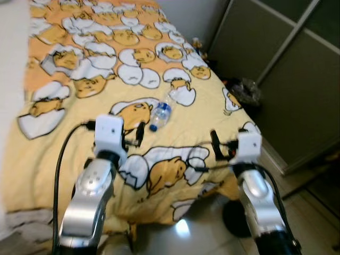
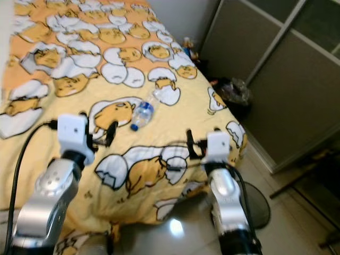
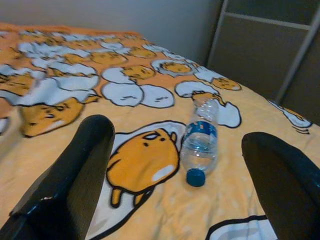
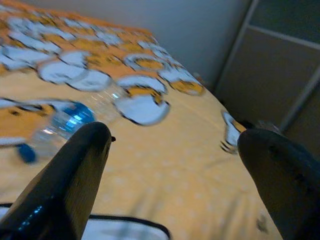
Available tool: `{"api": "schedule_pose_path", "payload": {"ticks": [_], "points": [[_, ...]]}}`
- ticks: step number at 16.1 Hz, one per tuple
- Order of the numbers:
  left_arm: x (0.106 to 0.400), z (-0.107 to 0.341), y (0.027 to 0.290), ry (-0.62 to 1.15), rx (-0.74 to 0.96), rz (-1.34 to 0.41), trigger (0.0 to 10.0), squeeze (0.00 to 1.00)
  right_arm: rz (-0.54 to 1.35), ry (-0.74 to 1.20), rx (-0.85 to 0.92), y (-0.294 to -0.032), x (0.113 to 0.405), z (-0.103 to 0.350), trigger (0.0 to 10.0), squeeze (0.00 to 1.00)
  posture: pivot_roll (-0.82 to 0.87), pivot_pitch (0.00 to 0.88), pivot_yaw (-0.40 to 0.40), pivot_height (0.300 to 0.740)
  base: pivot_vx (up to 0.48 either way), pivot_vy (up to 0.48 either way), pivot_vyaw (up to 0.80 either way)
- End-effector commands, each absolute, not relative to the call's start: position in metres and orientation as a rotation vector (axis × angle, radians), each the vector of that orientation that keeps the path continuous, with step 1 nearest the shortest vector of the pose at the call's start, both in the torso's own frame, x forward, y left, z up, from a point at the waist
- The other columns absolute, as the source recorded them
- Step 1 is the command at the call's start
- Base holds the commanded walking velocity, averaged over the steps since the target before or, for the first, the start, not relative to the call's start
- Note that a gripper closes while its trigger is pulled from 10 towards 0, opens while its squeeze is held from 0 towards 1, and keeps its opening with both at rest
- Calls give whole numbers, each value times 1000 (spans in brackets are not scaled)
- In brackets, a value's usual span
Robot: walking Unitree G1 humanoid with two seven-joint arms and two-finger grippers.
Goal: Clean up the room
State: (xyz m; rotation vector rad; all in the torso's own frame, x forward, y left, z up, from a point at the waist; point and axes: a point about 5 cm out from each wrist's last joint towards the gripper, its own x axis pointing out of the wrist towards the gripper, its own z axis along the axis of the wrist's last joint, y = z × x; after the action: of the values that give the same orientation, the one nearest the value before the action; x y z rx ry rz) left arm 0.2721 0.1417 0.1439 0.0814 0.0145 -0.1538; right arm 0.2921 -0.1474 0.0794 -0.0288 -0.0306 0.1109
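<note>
A clear plastic bottle (image 1: 161,110) with a blue label band and a blue cap lies on its side on the bed (image 1: 64,154), well in from the foot edge, its ribbed, slightly crumpled body resting on soft yellow bedding printed with orange cartoon figures and white cracked eggshell shapes outlined in black. The cap end points toward the robot. The left hand (image 3: 180,180) hovers above the bedding just short of the bottle, its two long black fingers (image 3: 70,180) spread wide, their matte pads finely textured, with the bottle lying between them in the left wrist view and touching neither. The right hand (image 4: 170,175) hangs over the bed's near corner, also spread wide and holding nothing; in its blurred wrist view the bottle sits beside one finger, apart from it. Both arms are smooth silver shells topped with white boxy wrist blocks and trailing black cables. Beyond the bed's right side stand flat grey-green wardrobe panels (image 1: 297,79) with pale frames, and a dark crinkled bag (image 1: 245,91) sits on the floor beside the bed. The floor (image 1: 186,234) is glossy tile, showing a bright reflection.
</note>
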Motion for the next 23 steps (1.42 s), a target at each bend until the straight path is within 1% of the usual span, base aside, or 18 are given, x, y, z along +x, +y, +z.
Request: {"api": "schedule_pose_path", "payload": {"ticks": [1, 3, 5, 7, 9, 10, 12, 14, 16, 17, 19, 23], "points": [[273, 138, 134, 42, 64, -182, 10000, 0, 80, -33, -54, -154, 294, 84, 10000, 0, 218, 0, -160, 723, 0, -461, 706], [279, 132, 133, 75, 60, -170, 10000, 0, 76, -32, -63, -155, 298, 88, 10000, 12, 200, 0, -141, 723, 0, -454, 684], [286, 132, 130, 73, 39, -176, 10000, 0, 69, -29, -62, -158, 299, 86, 10000, 90, 188, 0, -132, 723, 0, -433, 637], [289, 131, 126, 57, 38, -178, 10000, 0, 58, -30, -58, -159, 298, 85, 10000, 90, 170, 0, -118, 723, 249, -407, 581], [289, 125, 130, 73, 52, -172, 10000, 0, 61, -21, -36, -160, 293, 82, 10000, 98, 155, 0, -104, 723, 0, 0, 556], [289, 123, 133, 63, 70, -180, 10000, 0, 76, -14, -23, -157, 288, 80, 10000, 55, 146, 0, -96, 723, 0, 0, 0], [289, 129, 125, 14, 46, -262, 10000, 0, 82, -27, -21, -151, 284, 79, 10000, 27, 129, 0, -79, 723, 0, 0, 0], [292, 135, 116, -28, 54, -327, 10000, 0, 82, -44, -14, -147, 283, 82, 10000, 27, 103, 0, -55, 723, 480, 0, 0], [297, 134, 114, -27, 48, -351, 10000, 0, 68, -50, -18, -149, 284, 84, 10000, 39, 88, 0, -36, 723, 480, 0, 0], [298, 134, 114, -27, 48, -356, 10000, 0, 63, -47, -19, -150, 283, 83, 10000, 35, 83, 0, -31, 723, 480, 0, 0], [298, 132, 114, -18, 25, -368, 10000, 0, 35, -37, -15, -154, 279, 80, 10000, 43, 57, 0, -7, 723, 480, 0, -781], [300, 128, 112, -9, -13, -356, 10000, 0, 23, -44, -21, -157, 275, 81, 10000, 39, 29, 0, 6, 723, 480, 0, 0]]}}
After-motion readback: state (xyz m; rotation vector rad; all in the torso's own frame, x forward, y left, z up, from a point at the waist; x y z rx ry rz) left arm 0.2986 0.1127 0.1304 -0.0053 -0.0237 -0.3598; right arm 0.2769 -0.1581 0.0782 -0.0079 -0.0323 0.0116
